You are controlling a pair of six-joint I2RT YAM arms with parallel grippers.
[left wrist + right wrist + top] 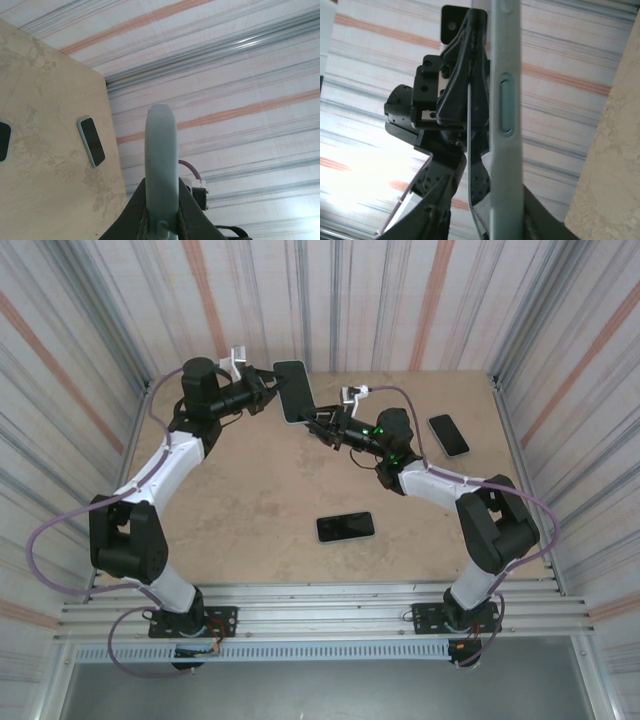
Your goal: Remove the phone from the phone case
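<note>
2 loose phones (345, 527), L claw (275, 392) gripping case (293, 390)

Phone case (293, 390) up between two arms, two phones lying on the table (250, 480).
It is above the far middle, with the left gripper (272, 390) on its left and the right gripper (318, 420) at its near right. The middle phone (345, 527) lies nearer the bases, and the right-hand phone (449, 435) by the right edge.
</note>
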